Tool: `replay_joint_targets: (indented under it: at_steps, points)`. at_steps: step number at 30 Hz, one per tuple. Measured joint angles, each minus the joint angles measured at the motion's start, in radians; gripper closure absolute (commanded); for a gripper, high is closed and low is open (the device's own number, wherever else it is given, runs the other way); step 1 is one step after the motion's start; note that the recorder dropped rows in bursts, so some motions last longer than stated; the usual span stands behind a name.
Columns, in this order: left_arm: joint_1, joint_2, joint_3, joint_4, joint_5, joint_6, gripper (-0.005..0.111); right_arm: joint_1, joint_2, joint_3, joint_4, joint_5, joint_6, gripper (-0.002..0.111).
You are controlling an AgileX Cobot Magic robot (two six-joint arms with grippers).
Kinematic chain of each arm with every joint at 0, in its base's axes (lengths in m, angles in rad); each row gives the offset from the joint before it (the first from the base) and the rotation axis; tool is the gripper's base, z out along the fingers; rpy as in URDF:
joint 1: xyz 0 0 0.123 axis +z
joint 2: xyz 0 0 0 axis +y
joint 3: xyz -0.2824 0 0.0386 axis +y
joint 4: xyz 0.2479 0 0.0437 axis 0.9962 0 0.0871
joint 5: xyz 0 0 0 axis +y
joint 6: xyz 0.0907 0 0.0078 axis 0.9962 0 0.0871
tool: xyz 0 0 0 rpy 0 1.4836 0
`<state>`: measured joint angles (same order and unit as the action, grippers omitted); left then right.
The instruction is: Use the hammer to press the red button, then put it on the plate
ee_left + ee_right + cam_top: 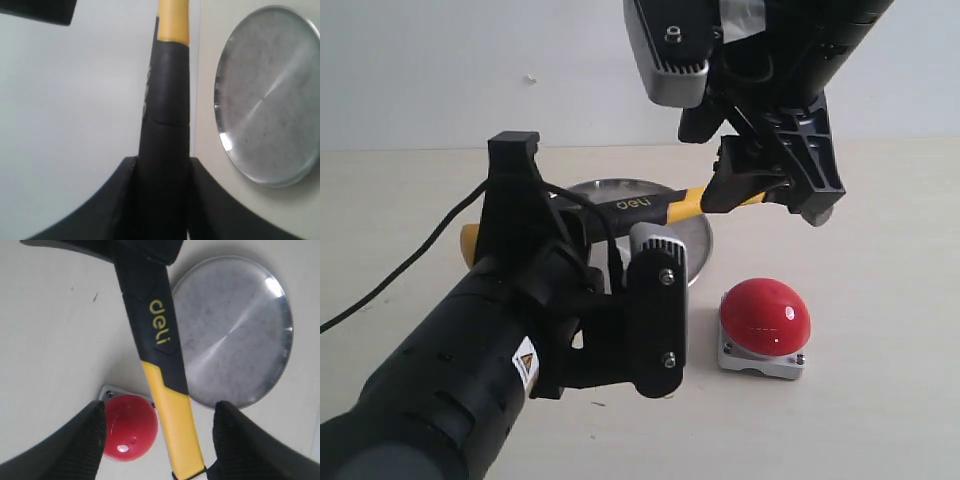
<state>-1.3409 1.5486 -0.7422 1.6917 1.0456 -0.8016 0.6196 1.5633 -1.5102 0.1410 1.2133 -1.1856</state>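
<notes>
Firmly clamped, the left pincer [164, 175] has the black grip of the hammer [630, 207] pinched between its two fingers, its jaws narrowed onto the handle. The right pincer [162, 435] stands wide open and straddles the yellow neck of the handle. One finger [235, 440] is just beside the neck and the other is well off it; whether either one touches I cannot tell.

The hammer is in the air above the plate [235, 330], clear of the surface [880, 300]. Its long axis runs nearly level across the exterior view, climbing a little to the right. The yellow butt sticks out to the left of the left pincer, and the head end points right, mostly masked by the right pincer. The red button [767, 312] sits on the surface just beside the plate, below the hammer's neck.

The left arm reaches in from the lower left of the exterior view, slanting upward. The right arm comes down from the top, its pincer pointing downward.
</notes>
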Motion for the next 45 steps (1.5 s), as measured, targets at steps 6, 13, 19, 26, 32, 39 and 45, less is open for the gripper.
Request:
replay_joint_targets:
  at_steps: [6, 13, 19, 26, 32, 39, 45]
  points:
    - [-0.029, 0.0, 0.0, 0.0, 0.037, 0.002, 0.107, 0.0, 0.0, 0.031, -0.049, 0.005, 0.035, 0.049]
    - [-0.038, 0.0, 0.0, 0.0, 0.045, 0.002, 0.107, 0.0, 0.0, 0.049, -0.086, 0.006, 0.035, 0.049]
    - [-0.061, 0.0, 0.0, 0.0, 0.049, -0.003, 0.107, 0.0, 0.008, 0.049, -0.086, 0.007, 0.035, 0.049]
    - [-0.065, 0.0, 0.002, 0.0, 0.075, -0.015, 0.107, 0.0, 0.044, 0.051, -0.086, 0.001, 0.033, 0.049]
    - [-0.065, 0.0, 0.004, 0.0, 0.075, -0.021, 0.107, 0.0, 0.089, 0.051, -0.086, -0.07, 0.03, 0.057]
    - [-0.065, 0.0, 0.006, 0.0, 0.07, -0.025, 0.107, 0.0, 0.091, 0.051, -0.086, -0.08, 0.03, 0.059]
    - [-0.065, 0.0, 0.006, 0.0, 0.07, -0.025, 0.107, 0.0, 0.091, 0.051, -0.086, -0.086, 0.029, 0.059]
